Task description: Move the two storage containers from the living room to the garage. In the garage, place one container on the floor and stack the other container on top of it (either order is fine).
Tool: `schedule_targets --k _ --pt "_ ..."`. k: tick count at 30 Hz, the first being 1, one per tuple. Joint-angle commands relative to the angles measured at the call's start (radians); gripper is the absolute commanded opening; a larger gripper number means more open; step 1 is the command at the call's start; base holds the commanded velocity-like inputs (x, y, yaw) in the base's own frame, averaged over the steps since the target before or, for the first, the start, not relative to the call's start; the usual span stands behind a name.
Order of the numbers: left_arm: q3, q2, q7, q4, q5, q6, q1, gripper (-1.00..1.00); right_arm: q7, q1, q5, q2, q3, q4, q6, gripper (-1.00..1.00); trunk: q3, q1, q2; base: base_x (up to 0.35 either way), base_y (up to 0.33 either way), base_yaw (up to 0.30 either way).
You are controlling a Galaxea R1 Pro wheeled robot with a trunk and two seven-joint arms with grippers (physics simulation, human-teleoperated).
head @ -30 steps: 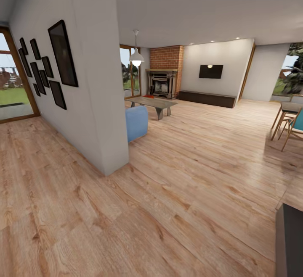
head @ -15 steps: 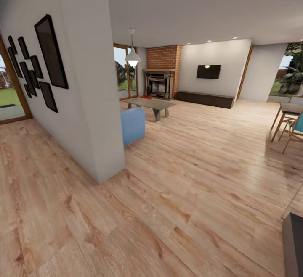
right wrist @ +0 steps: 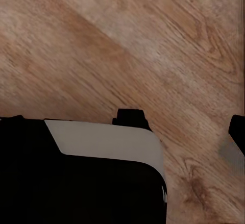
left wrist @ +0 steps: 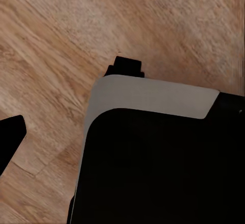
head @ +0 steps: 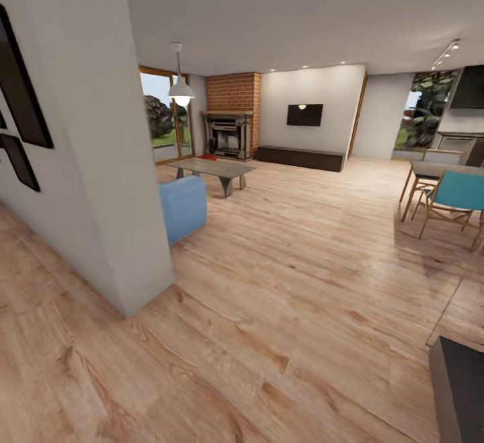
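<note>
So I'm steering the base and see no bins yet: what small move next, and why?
Probably roll forward past the wall corner toward the fireplace, veering slightly right. The living room opens ahead, with the sofa and table beyond the corner, and a small red patch on the floor by the fireplace may be a bin, though it is too small to tell.

The head view looks forward across the living room (head: 289,181) toward the brick fireplace (head: 232,117) at eleven o'clock, far off. Both wrist views face straight down, close over the wood plank floor (left wrist: 61,40) (the one surface all three share).
</note>
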Motion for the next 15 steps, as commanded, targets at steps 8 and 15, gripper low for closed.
schedule_targets --k 8,15 --pt "0.001 0.0 0.002 -0.001 0.006 0.003 0.0 1.0 -0.001 -0.001 -0.008 0.001 0.008 0.002 -0.004 1.0 -0.001 0.001 0.0 0.322 0.0 -0.22" --pt "0.001 0.0 0.002 -0.001 0.006 0.003 -0.001 1.0 -0.001 -0.001 -0.008 0.001 0.008 0.002 -0.004 1.0 -0.001 0.001 0.0 0.322 0.0 -0.157"
